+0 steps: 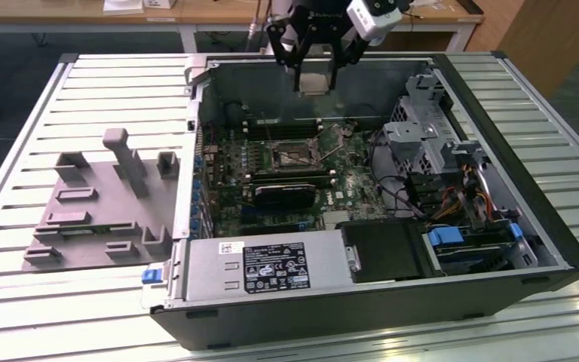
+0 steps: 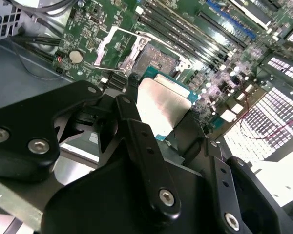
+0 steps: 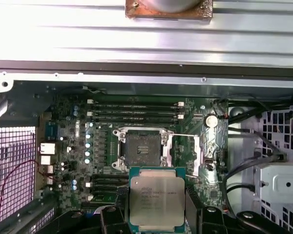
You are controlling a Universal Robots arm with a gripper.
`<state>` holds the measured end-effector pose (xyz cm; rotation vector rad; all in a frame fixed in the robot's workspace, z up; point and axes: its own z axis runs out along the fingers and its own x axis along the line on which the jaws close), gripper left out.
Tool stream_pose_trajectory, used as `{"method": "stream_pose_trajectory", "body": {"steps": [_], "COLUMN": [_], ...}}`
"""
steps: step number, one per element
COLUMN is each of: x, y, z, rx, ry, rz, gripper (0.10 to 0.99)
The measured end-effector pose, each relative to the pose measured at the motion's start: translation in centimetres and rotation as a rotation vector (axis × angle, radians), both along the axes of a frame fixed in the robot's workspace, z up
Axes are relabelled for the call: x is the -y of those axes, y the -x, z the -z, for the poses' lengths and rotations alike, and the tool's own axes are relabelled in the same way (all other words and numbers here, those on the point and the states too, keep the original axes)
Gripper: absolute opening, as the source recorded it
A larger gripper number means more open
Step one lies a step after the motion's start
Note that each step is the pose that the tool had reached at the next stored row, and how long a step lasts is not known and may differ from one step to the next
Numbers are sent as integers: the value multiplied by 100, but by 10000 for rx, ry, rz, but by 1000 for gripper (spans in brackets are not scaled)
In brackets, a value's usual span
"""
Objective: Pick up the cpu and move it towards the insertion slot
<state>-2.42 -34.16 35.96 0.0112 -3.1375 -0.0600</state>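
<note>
end effector [image 2: 158, 109] clamped on cpu [image 3: 156, 202] edges | cpu: light, rigid, fragile underside | above insertion slot [image 3: 142, 146], apart

- The cpu [image 3: 155, 203] carries lines of engraved print on its metal top, too faint to make out.
- The black label [image 1: 274, 266] on the power supply [image 1: 259, 270] bears perhaps certification marks, unreadable.

Even, diffuse light falls from above, and I see only soft shadows inside the computer case [image 1: 561, 249]. In the second wrist view glare whitens the cpu [image 2: 158, 109] that I hold, and my own black gripper [image 2: 151, 185] links sit blurred up close. The ribbed table [image 3: 146, 39] bleaches pale in the first wrist view.
</note>
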Motion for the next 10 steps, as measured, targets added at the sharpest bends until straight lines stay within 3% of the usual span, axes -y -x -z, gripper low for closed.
{"method": "stream_pose_trajectory", "body": {"steps": [4,10], "x": [-46,-48], "y": [-1,-1], "z": [68,71], "rx": [0,0], "ry": [0,14], "rz": [-1,-1], "gripper": [541,541]}}
